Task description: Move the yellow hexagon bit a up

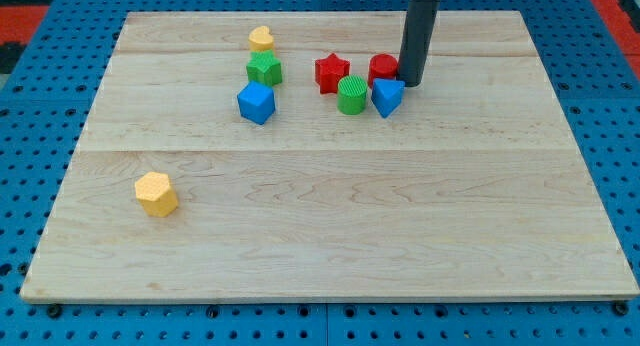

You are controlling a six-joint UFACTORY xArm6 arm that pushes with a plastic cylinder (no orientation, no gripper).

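Note:
The yellow hexagon [156, 194] lies alone on the wooden board [330, 226] at the view's lower left. My tip [411, 83] is far from it, at the view's upper right, right beside the red round block [383, 67] and just above the blue triangular block [387, 96]. The dark rod rises from the tip out of the view's top edge.
A yellow heart [261, 39], a green block [264, 69] and a blue cube [256, 103] stand in a column at upper centre-left. A red star [331, 72] and a green cylinder [351, 95] sit left of my tip. Blue pegboard surrounds the board.

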